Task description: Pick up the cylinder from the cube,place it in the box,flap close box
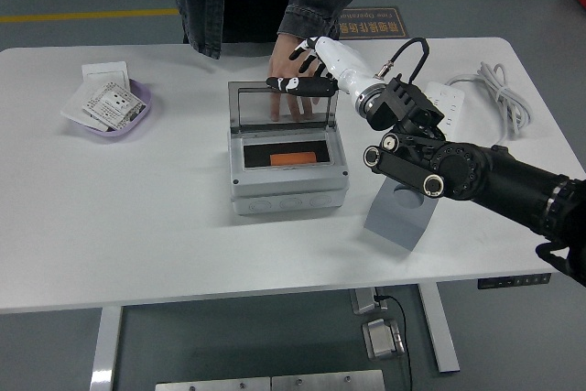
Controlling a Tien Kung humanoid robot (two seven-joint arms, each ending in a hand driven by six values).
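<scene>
1. Centre of frame: grey box (288, 169) sits on the white desk (137, 226), its clear lid (282, 109) standing upright and open.
2. Orange cylinder (299, 158) lies inside the box, so the pick and place look done.
3. Right hand (307, 72) is at the lid's top edge, upper centre; fingers stretched out, nothing held, fingertips (275, 82) over the rim.
4. Grey cube (398, 212) sits right of the box, partly behind the black arm, well clear of the cylinder.
5. Person's hand (291, 98) rests flat on the desk just behind the lid.
6. Left hand not visible.
7. Left to do: flap the lid down. Judging by hand position, that's the step in hand.
</scene>
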